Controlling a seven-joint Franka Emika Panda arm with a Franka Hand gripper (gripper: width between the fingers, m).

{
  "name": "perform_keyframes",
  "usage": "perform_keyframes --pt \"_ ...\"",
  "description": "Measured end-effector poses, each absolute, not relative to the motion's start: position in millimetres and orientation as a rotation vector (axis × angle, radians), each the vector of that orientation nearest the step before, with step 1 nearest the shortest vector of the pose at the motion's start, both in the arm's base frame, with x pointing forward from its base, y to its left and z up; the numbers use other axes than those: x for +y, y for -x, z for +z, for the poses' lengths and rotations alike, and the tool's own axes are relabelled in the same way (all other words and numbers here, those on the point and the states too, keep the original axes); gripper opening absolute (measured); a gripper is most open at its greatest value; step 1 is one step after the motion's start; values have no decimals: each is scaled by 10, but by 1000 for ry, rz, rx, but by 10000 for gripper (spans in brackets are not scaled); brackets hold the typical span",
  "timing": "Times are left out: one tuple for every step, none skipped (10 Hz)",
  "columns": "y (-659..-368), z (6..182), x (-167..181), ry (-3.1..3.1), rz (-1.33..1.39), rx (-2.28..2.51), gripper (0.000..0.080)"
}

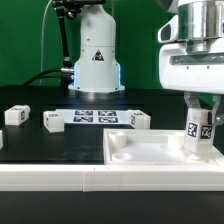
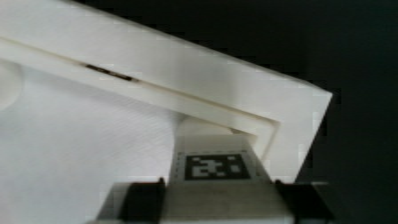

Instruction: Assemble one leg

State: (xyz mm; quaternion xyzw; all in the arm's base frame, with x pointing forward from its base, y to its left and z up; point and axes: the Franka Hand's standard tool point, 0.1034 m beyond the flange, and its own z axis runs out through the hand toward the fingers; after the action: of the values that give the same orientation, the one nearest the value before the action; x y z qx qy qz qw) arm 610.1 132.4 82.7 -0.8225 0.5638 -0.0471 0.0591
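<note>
My gripper (image 1: 198,128) is shut on a white leg (image 1: 198,133) with a black-and-white tag. It holds the leg upright over the corner of the large white tray-like panel (image 1: 140,152) at the exterior view's right. In the wrist view the leg (image 2: 219,163) sits between my dark fingers (image 2: 139,200), its end at the panel's corner rim (image 2: 267,110). Four more legs lie on the black table: one (image 1: 15,116) at the exterior view's far left, two (image 1: 53,121) beside it, one (image 1: 138,120) behind the panel.
The marker board (image 1: 95,117) lies flat at the back middle of the table. The arm's white base (image 1: 95,60) stands behind it against the green backdrop. A white ledge (image 1: 60,175) runs along the front edge.
</note>
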Motion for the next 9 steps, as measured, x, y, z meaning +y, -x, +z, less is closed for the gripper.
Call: perform_keyframes --pt "-6102 827 1321 2513 -145 1676 294" --pt "-6104 828 1317 2526 -147 1658 474" --pt "-6121 833 1272 2610 -162 1529 591" --pt "-6119 834 1249 2712 -161 1374 631" --pt "-6119 838 1245 2801 -153 1212 631" --pt "-6129 845 1250 2860 -158 1077 645" --pt "-6131 839 1237 2925 -149 919 645" --pt "-6144 832 1237 2975 -143 788 645" --pt "-6170 824 1250 3043 -149 603 648"
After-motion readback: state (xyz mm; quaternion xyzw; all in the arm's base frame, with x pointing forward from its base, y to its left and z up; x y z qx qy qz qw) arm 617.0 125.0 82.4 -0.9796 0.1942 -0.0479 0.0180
